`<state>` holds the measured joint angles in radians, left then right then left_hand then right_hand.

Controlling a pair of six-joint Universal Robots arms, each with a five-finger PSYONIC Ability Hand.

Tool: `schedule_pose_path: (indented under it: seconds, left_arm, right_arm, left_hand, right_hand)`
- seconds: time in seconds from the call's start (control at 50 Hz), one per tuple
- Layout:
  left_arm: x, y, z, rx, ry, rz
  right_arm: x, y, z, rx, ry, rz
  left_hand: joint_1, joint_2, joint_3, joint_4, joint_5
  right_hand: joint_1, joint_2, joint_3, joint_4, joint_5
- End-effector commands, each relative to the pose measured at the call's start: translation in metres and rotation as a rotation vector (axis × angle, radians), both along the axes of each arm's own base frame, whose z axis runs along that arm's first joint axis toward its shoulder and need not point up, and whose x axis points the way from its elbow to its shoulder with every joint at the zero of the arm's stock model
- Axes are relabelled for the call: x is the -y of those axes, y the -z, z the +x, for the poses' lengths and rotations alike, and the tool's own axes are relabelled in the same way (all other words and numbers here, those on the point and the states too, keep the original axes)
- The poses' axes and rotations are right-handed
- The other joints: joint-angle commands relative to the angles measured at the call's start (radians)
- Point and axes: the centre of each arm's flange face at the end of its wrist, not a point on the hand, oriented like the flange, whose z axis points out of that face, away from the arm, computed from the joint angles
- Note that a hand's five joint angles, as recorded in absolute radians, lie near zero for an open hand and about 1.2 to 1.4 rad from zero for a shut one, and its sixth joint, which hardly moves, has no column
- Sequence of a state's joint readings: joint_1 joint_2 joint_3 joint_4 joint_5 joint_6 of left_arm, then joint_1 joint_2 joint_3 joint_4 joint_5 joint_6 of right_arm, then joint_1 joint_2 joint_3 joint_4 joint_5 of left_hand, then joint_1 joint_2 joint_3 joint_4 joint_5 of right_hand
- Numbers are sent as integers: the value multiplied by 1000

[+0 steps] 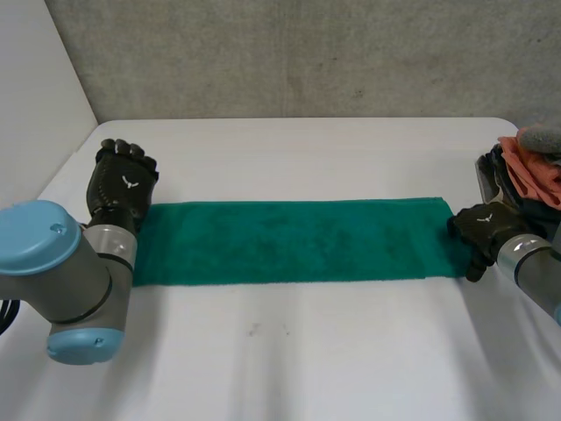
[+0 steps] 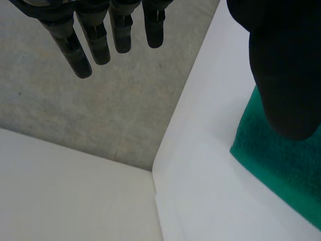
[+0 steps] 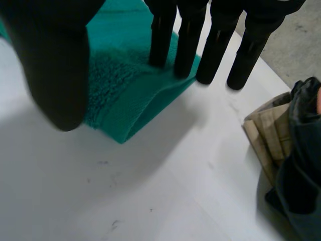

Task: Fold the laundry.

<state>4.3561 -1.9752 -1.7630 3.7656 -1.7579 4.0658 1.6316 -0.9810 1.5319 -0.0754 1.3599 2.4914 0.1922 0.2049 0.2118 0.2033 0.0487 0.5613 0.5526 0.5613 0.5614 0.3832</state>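
Towel [image 1: 294, 241] flat on the desk [image 1: 307, 368]: my left hand [image 1: 123, 180] was at one end, fingers [image 2: 98, 37] straight and empty; my right hand [image 1: 482, 226] pressed straight fingers on the other. Pinching both corners evenly seemed wise.

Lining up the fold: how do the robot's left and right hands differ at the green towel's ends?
The left hand's fingers reach past the green terry towel; the right hand's fingers point down, some tips on the towel. Left hand: only its thumb is over cloth; right hand: thumb and fingers. Both open, fingers straight.
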Motion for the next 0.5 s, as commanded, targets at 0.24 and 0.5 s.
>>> schedule_pose_path:
  seconds: [0.24, 0.5]
  left_arm:
    - [-6, -11, 4, -10, -8, -17]
    - [-21, -29, 12, -36, -13, -26]
  right_arm:
    - [15, -14, -48, -247, 179, -84]
    - [22, -57, 0, -441, 129, -378]
  left_hand:
    - [-17, -30, -36, -28, -48]
    - [-17, -30, -36, -28, -48]
  right_hand:
    - [835, 844, 835, 835, 839]
    - [835, 844, 835, 835, 839]
